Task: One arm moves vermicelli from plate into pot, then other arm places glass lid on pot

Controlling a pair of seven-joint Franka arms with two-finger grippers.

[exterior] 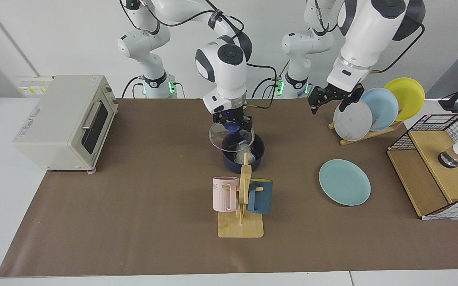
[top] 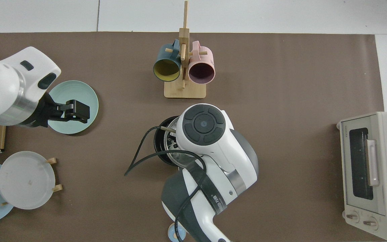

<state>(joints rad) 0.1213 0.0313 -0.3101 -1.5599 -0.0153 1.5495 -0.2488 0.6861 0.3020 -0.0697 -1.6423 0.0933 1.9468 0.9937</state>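
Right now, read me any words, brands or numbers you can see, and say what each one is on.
"TOSHIBA": seems to read so, small, on the toaster oven front, top view.
Blue script on the oven's side: unreadable.
Red-triangle sticker by its knobs: too small.
Lettering on the pink mug: partly hidden.
Right arm's strap print: unreadable.

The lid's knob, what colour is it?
Blue, seen best in the facing view on the glass lid.
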